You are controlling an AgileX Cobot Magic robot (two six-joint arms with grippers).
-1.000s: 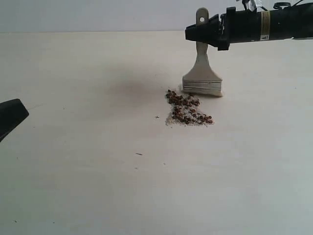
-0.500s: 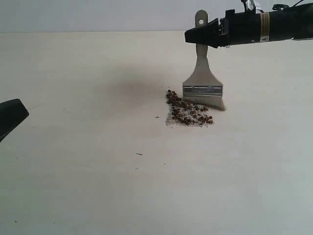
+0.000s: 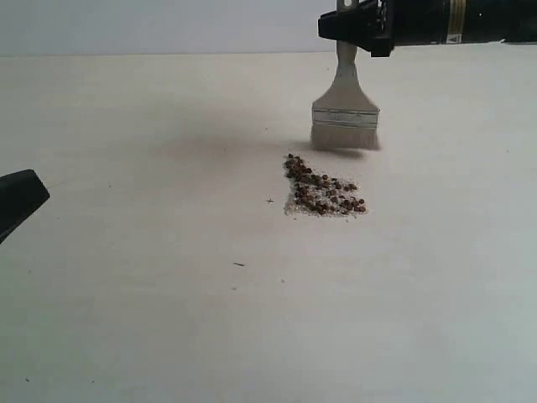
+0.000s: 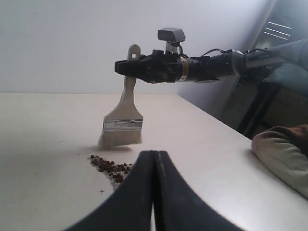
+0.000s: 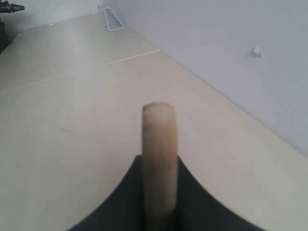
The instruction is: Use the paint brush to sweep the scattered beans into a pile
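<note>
The beans [image 3: 312, 178] lie close together in a small pile [image 3: 325, 200] on the desk [image 3: 151, 302]. White grains [image 3: 295, 207] are mixed in along the pile's near edge. The brush [image 3: 345, 117] hangs upright just behind the pile, with its handle [image 3: 345, 71] pointing up and its bristles [image 3: 345, 138] pointing down. The bristles do not touch the pile; a strip of bare desk shows between them. They seem to float a little above the desk, with a soft shadow under them, but they are blurry, so this is hard to be sure of. The right gripper [image 3: 348, 27] is high above and behind the pile, clenched on the top of the handle. In the right wrist view the rounded end of the handle sticks up between the gripper's two dark fingers [image 5: 192, 202]. The left gripper [image 3: 21, 197] is far off to the left of the pile, low and near the desk. In the left wrist view its two fingers are pressed flat together with nothing between them, and the pile sits just past their tips.
</note>
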